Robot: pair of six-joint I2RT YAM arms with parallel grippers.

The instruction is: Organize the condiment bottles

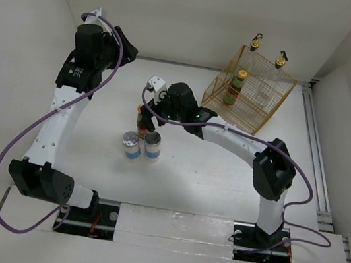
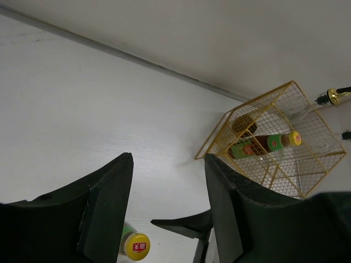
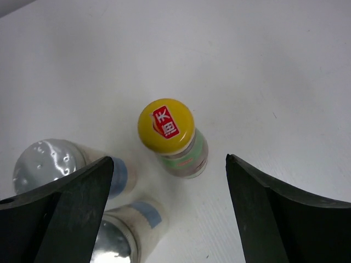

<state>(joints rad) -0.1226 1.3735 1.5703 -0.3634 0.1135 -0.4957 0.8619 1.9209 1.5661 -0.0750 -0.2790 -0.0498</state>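
Note:
A yellow-capped sauce bottle (image 3: 174,139) stands upright on the table, also in the top view (image 1: 142,120) and the left wrist view (image 2: 135,245). Two silver-lidded jars (image 1: 131,144) (image 1: 152,146) stand just in front of it; both show in the right wrist view (image 3: 55,164) (image 3: 123,238). My right gripper (image 3: 170,170) (image 1: 146,115) is open, hovering above the bottle. The second sauce bottle (image 1: 236,88) stands inside the yellow wire rack (image 1: 281,98). Two glass bottles with gold spouts (image 1: 255,44) (image 1: 281,59) stand inside the rack. My left gripper (image 2: 167,164) (image 1: 127,49) is open and empty, raised at the back left.
White walls enclose the table on the left, back and right. The rack also shows in the left wrist view (image 2: 315,139), with the sauce bottle (image 2: 263,145) in it. A metal rail (image 1: 315,154) runs along the right edge.

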